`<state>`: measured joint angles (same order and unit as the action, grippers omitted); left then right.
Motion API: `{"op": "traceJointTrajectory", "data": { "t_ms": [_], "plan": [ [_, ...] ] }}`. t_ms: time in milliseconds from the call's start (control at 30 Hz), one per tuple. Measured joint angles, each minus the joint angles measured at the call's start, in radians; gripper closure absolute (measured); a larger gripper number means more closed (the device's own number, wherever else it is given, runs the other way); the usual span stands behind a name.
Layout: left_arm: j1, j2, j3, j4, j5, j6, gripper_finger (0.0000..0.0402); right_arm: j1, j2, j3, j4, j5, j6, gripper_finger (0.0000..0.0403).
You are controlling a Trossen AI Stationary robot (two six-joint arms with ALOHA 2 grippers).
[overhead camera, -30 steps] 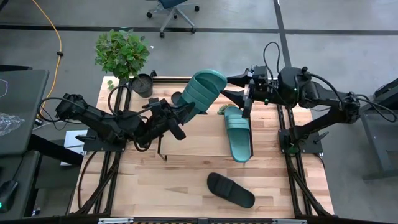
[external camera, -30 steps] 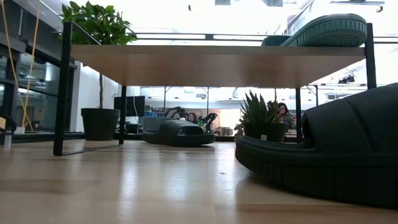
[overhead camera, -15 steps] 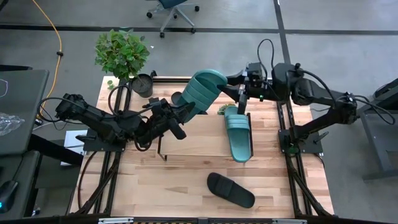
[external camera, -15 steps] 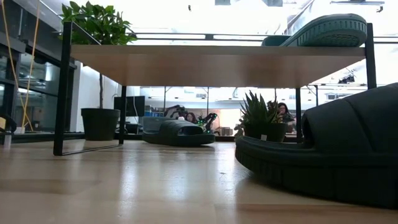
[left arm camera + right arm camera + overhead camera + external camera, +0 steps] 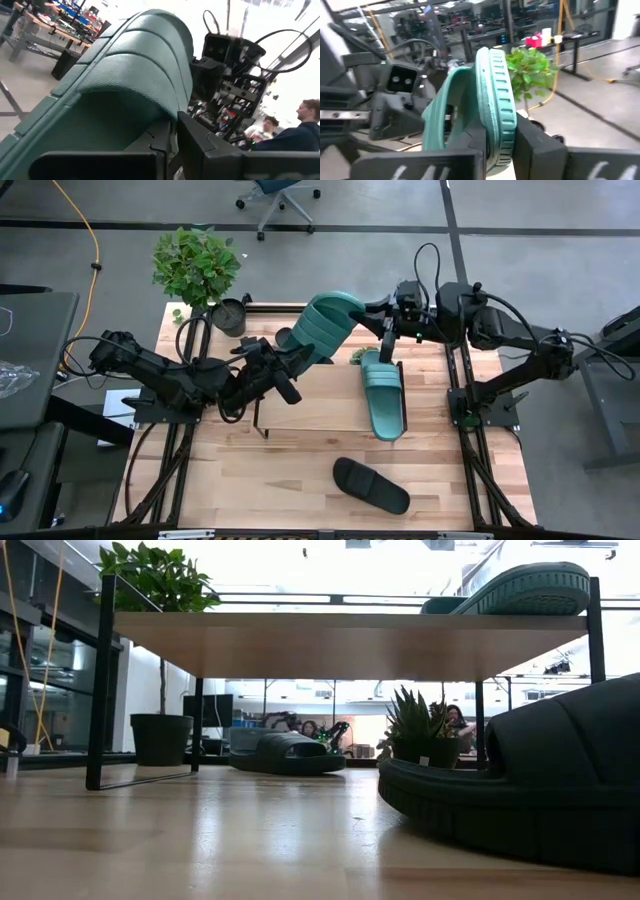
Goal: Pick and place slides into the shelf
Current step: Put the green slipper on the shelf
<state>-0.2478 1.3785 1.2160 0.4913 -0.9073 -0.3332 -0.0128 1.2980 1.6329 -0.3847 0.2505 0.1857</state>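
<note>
Two dark jointed arms, looping black cables, black frames

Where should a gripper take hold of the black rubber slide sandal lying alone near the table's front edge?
Grip the black rubber slide sandal across its narrow width at the wide strap, coming straight down. It lies flat, sole down and diagonal, apart from everything else, so the jaws probably need turning square to its length.

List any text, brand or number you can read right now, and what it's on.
No readable text in any view.
White marks at the base of the right gripper: cut off and blurred, unreadable.
Teal slide held by the left gripper: ribbed pattern only, no brand visible.
Black slide on the table: no marking visible.
</note>
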Motion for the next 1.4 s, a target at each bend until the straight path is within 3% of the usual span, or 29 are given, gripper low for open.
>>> {"op": "traceJointTrajectory", "data": {
  "t_ms": [267, 567, 667, 900, 1167, 1267, 1400],
  "plan": [
    [0.018, 0.0, 0.0, -0.087, 0.026, -0.062, 0.0314, -0.003, -0.017, 0.0, -0.003, 0.202, -0.102, 0.0378],
    [0.046, 0.0, 0.0, -0.095, 0.128, -0.02, 0.024, -0.066, -0.064, 0.0, -0.136, 0.305, -0.163, 0.038],
    [0.045, -0.009, 0.0, -0.092, 0.177, 0.039, 0.0235, -0.151, -0.078, 0.0, -0.212, 0.194, -0.11, 0.0381],
    [0.045, -0.061, 0.0, -0.108, 0.269, 0.151, 0.0252, -0.392, -0.065, 0.0, -0.285, -0.254, -0.006, 0.0381],
    [0.045, -0.115, 0.0, -0.232, 0.326, 0.154, 0.0274, -0.58, 0.0, 0.0, -0.347, -0.701, 0.079, 0.0381],
    [0.045, -0.125, 0.0, -0.273, 0.339, 0.152, 0.0281, -0.61, 0.04, 0.0, -0.36, -0.827, 0.085, 0.0381],
    [0.045, -0.132, 0.0, -0.315, 0.339, 0.146, 0.0287, -0.612, 0.091, 0.0, -0.392, -0.9, 0.065, 0.0381]
  ]
}}
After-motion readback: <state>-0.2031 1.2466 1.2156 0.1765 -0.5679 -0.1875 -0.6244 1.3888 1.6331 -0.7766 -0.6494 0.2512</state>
